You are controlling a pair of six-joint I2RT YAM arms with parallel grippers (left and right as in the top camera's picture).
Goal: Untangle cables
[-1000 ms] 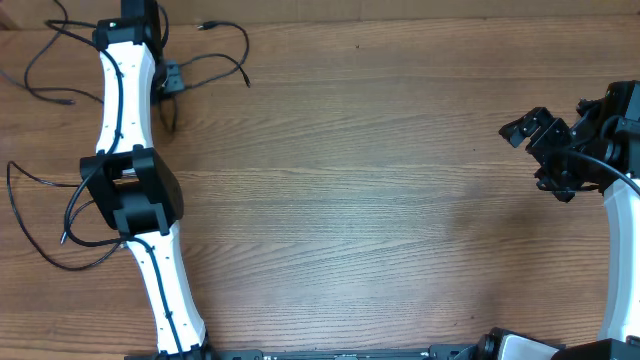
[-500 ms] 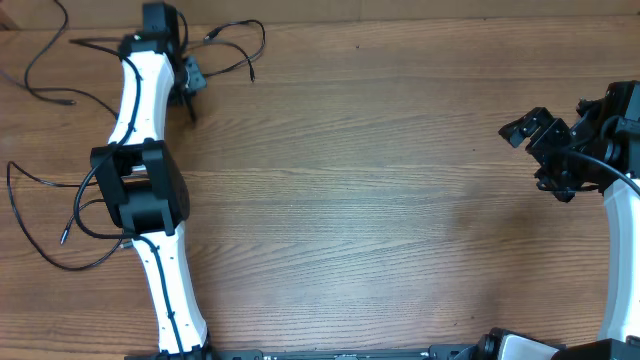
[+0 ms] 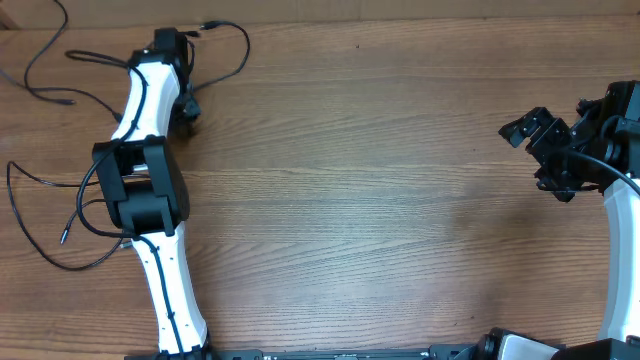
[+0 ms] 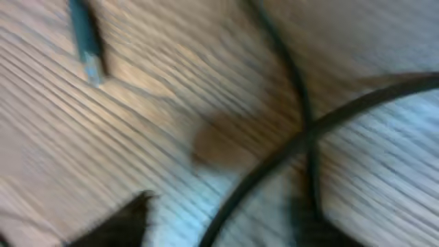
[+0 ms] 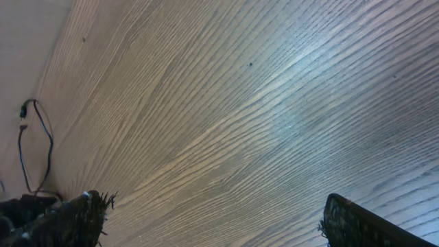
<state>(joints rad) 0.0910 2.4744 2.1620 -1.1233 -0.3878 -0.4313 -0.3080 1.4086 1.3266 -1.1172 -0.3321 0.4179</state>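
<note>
Several thin black cables lie spread at the table's far left. One cable [image 3: 245,45] arcs from a plug at the top edge back toward my left gripper [image 3: 186,108]. A second cable [image 3: 30,62] curls in the top-left corner, and a third [image 3: 12,200] loops beside the left arm's elbow. The blurred left wrist view shows two crossing cable strands [image 4: 305,130] and a plug end [image 4: 86,38]. My left gripper [image 4: 226,219] is open, with one strand lying loose between its fingers. My right gripper [image 3: 530,130] stands open and empty at the far right.
The bare wooden tabletop [image 3: 380,200] stretches between the two arms. The right wrist view shows only wood grain, plus one distant cable [image 5: 49,140] at its left edge. The left arm's elbow [image 3: 140,185] sits over part of the left loop.
My left gripper has gone from shut to open. The top cable's loop has slid back left. The right arm has not moved.
</note>
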